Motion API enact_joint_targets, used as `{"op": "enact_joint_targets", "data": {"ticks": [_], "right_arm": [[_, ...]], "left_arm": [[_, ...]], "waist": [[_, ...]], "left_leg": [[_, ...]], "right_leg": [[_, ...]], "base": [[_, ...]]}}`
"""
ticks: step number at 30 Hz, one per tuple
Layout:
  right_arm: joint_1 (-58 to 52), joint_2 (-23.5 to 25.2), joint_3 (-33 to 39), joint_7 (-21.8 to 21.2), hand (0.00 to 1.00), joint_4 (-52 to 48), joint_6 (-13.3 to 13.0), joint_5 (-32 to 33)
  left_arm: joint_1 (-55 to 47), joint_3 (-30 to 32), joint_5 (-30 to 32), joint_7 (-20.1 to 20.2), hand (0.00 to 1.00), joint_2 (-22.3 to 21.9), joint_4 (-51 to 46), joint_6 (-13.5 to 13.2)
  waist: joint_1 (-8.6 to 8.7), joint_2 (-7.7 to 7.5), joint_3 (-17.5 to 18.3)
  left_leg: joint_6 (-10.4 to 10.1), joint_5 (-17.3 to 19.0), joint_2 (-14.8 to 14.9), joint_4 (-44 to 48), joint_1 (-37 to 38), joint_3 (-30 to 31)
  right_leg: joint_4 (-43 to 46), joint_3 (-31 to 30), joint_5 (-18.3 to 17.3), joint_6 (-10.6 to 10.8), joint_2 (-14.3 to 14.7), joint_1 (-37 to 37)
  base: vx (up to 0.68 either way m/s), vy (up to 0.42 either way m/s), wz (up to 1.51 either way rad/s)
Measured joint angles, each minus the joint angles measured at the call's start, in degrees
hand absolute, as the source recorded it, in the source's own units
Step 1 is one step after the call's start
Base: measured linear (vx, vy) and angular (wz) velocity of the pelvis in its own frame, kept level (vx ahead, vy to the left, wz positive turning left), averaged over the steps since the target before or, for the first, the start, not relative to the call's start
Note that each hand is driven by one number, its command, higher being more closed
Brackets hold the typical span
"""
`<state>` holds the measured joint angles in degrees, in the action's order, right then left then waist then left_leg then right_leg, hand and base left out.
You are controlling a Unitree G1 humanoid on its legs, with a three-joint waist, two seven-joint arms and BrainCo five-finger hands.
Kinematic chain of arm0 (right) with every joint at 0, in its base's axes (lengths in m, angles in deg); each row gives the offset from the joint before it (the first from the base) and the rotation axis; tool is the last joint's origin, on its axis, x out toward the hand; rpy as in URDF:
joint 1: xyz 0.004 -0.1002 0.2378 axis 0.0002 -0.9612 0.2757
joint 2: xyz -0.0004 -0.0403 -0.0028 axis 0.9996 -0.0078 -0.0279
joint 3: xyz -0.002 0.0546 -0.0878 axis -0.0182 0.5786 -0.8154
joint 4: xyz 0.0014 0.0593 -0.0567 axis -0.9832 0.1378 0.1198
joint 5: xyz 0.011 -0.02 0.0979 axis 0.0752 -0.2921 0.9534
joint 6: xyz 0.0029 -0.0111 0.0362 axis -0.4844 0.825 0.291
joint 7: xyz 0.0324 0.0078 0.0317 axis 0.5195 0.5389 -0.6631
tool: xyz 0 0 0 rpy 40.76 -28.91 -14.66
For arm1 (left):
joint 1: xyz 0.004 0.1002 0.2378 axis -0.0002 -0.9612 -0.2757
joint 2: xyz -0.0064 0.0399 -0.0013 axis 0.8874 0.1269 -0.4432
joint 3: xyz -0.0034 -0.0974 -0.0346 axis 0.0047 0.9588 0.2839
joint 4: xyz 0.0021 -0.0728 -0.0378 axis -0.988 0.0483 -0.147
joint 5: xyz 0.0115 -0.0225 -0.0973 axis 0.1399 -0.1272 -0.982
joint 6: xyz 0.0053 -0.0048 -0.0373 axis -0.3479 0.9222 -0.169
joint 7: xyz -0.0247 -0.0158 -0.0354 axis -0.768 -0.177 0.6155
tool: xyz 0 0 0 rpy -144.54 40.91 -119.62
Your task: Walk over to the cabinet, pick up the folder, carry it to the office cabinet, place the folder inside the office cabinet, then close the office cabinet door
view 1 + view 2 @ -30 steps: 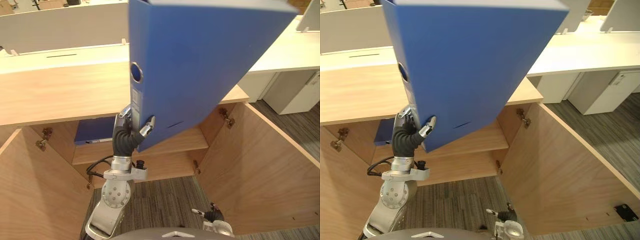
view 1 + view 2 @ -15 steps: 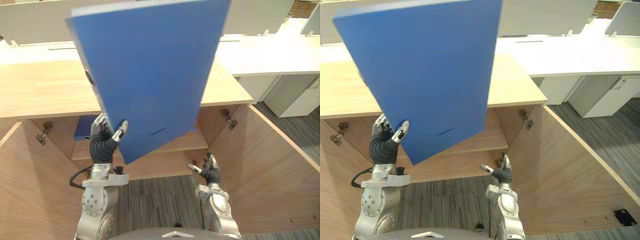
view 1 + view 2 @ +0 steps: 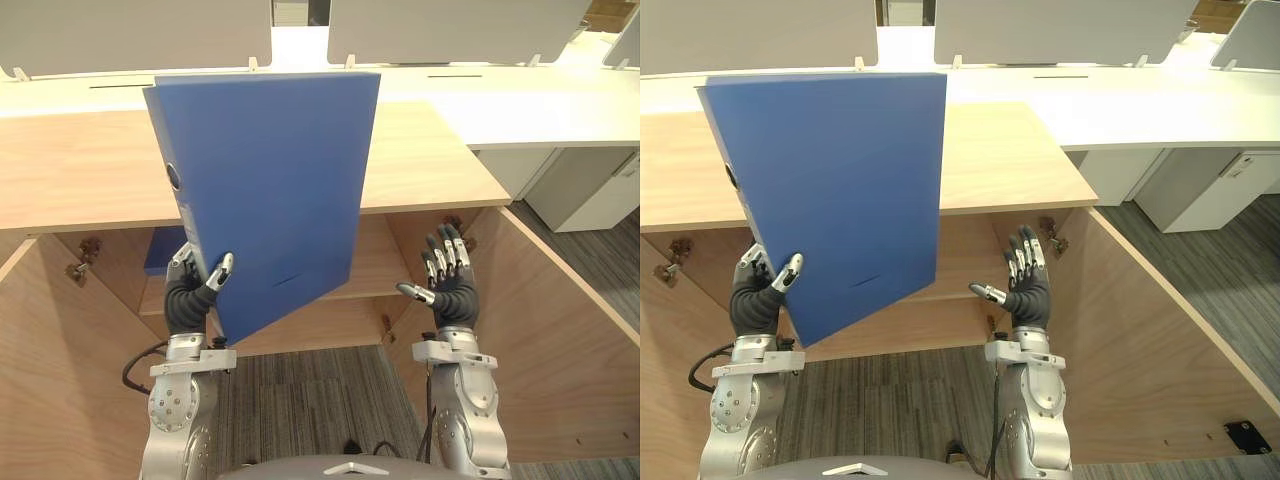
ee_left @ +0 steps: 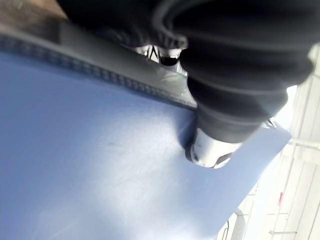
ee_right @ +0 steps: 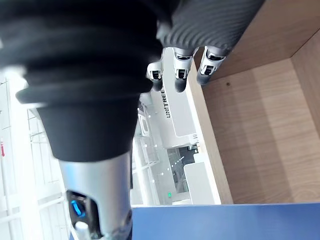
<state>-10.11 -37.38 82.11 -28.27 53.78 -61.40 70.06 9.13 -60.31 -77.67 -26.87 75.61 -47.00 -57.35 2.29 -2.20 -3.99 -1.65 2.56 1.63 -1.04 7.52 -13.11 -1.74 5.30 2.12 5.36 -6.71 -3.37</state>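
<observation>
A large blue folder (image 3: 272,195) stands upright in front of me, its spine with a round hole toward my left. My left hand (image 3: 192,293) is shut on its lower spine corner, thumb pressed on the cover (image 4: 100,170). My right hand (image 3: 448,285) is raised to the folder's right, apart from it, fingers straight and spread. Behind and below is the wooden office cabinet (image 3: 440,170) with both doors swung out and a shelf (image 3: 375,275) inside. Another blue folder (image 3: 162,250) lies on that shelf at the left.
The cabinet's right door (image 3: 545,330) and left door (image 3: 60,390) stand out on either side of me. White desks with partitions (image 3: 520,105) run behind the cabinet. A white pedestal unit (image 3: 590,190) stands at the far right on grey carpet.
The folder has come lower and more upright, shifting left. My right hand has risen from low down to chest height beside the folder, fingers spread.
</observation>
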Motion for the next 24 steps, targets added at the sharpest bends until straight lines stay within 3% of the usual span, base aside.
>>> {"op": "enact_joint_targets", "data": {"ticks": [10,24], "right_arm": [[5.94,-5.57,-1.67,-3.75,0.00,0.13,0.14,1.83],[10.23,-8.24,-5.08,-7.87,0.00,9.63,1.79,6.92]], "left_arm": [[1.37,-0.54,-0.11,3.33,1.00,0.01,2.18,0.02],[2.42,-6.84,-2.64,8.82,1.00,0.44,2.79,0.02]], "waist": [[-0.36,0.01,-0.08],[-0.93,0.16,-0.10]], "left_leg": [[0.22,0.51,0.01,1.00,-1.15,0.12],[0.27,0.45,-0.12,1.05,-1.41,0.62]], "right_leg": [[0.01,0.04,0.12,0.05,-0.09,0.37],[0.08,0.43,0.11,0.05,-0.25,0.37]], "base": [[0.00,-0.001,0.00],[-0.01,-0.003,0.01]]}}
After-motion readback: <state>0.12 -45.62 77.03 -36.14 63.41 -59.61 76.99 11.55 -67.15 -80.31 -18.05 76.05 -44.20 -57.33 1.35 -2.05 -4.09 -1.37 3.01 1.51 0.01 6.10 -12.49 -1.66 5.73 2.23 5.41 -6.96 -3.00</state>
